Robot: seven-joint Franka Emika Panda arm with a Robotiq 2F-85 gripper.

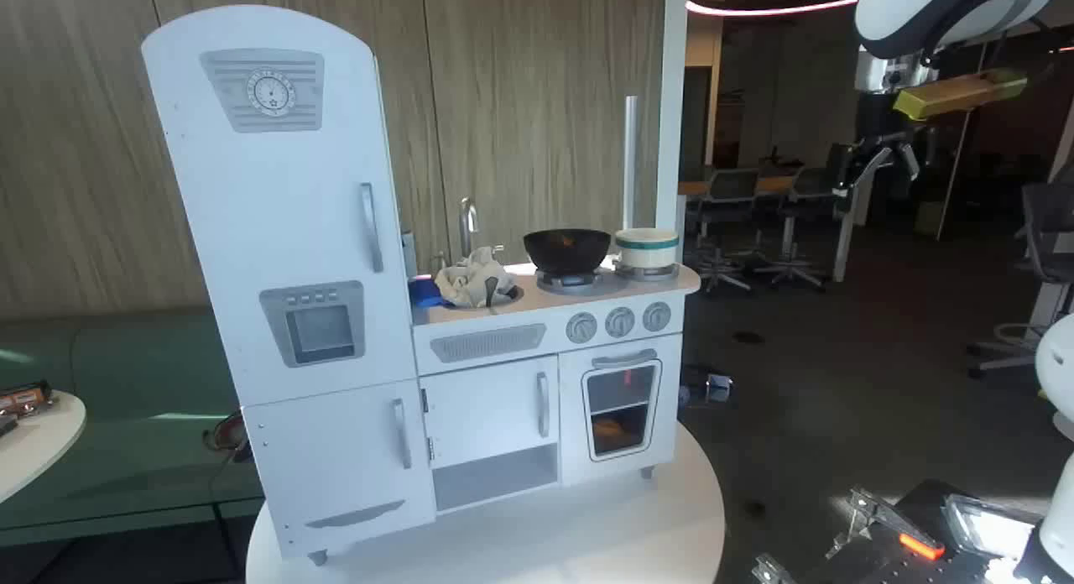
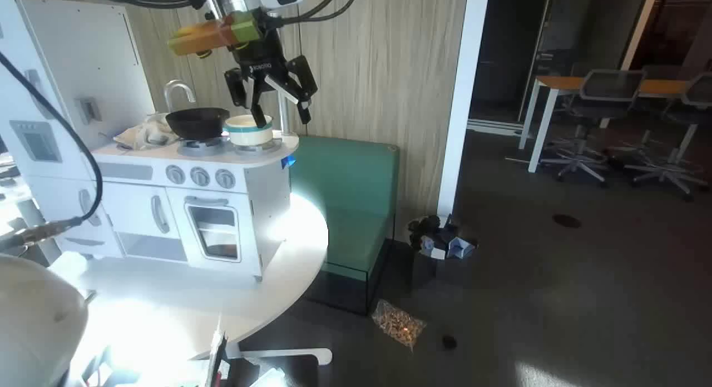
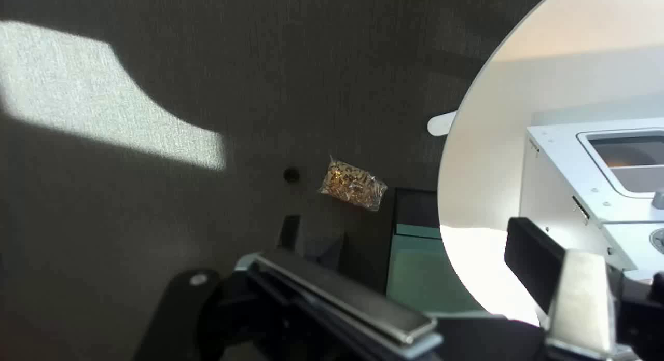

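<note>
My gripper [image 2: 282, 115] hangs in the air with its fingers spread wide and nothing between them. In an exterior view the gripper [image 1: 877, 181] is well apart from the white toy kitchen [image 1: 491, 416]. On the counter stand a cream pot [image 1: 648, 252] with a teal band and a black pan [image 1: 567, 255], each on a burner. A pale crumpled cloth [image 1: 466, 284] lies in the sink. In an exterior view one finger overlaps the pot [image 2: 248, 135]. The wrist view shows the open gripper [image 3: 410, 247] over the floor, with the kitchen's side [image 3: 552, 195] at the right.
A round white table [image 2: 300, 253] carries the kitchen. Behind it stands a green bench [image 2: 350, 209]. On the floor lie a clear bag of small brown pieces [image 2: 398, 323] and a filled bin [image 2: 439, 242]. Office chairs [image 2: 603, 120] are farther back.
</note>
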